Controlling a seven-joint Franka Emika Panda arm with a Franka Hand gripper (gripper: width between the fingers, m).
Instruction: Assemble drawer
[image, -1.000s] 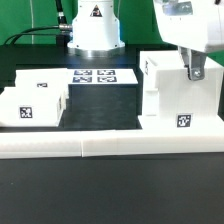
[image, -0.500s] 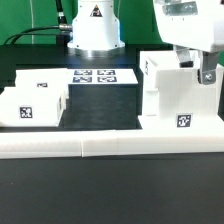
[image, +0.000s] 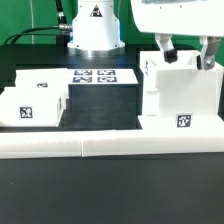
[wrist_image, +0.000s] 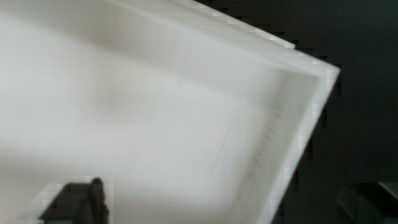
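My fingers (image: 187, 57) were spread wide and released, grasping nothing. In the exterior view they hung at the top of the tall housing (image: 180, 100), one finger by its upper corner toward that view's left and the other lower, by its edge toward that view's right. Whether either finger touched the plastic I could not tell.

The housing stood upright on the black desk (image: 110, 195), at the exterior view's right, with a square tag (image: 184, 122) low on its front face. Its base sat just behind the long white border wall (image: 110, 147).

Well apart from it, at the exterior view's left, were the smaller drawer pieces (image: 35, 103), a low white block with one tag further back and one on the front (how many pieces made it up I could not make out). The marker board (image: 97, 76) lay flat on the desk between and behind the two, in front of the arm's base (image: 93, 28).

From the wrist, the fingers (wrist_image: 224, 198) showed only as two dark tips set far apart, with the housing (wrist_image: 143, 110) filling the space between them as a blurred white face with a raised rim, dark desk (wrist_image: 365, 100) beyond.
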